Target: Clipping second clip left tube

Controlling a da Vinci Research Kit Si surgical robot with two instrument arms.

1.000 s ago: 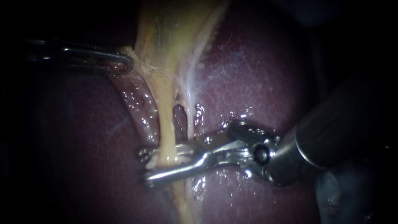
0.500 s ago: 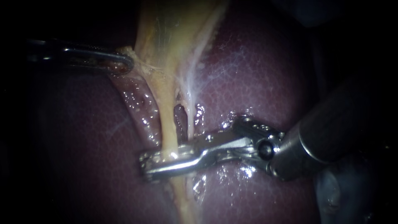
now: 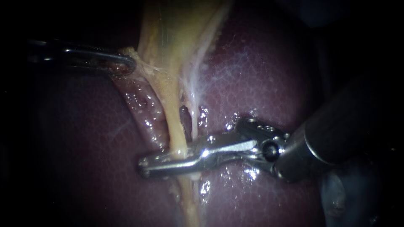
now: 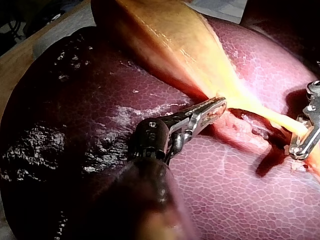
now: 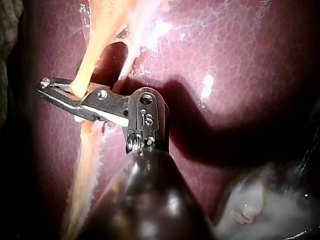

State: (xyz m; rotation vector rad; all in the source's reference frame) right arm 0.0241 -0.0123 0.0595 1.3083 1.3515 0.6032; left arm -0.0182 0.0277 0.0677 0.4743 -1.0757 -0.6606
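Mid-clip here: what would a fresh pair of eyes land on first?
First, the bright metal right instrument, low in the endoscope view, clamped across the pale yellow left tube. Next, that tube stretched taut over the dark red liver up to the gallbladder, where the left instrument grips its edge at upper left.

The setting is a laboratory bench for surgical-robot work. In the left wrist view the liver [image 4: 90, 115] lies uncovered in the open, with a tan surface [image 4: 14, 70] and a pale grey sheet [image 4: 60, 30] visible past its edge. The left instrument [image 4: 212, 106] reaches onto it in open air.
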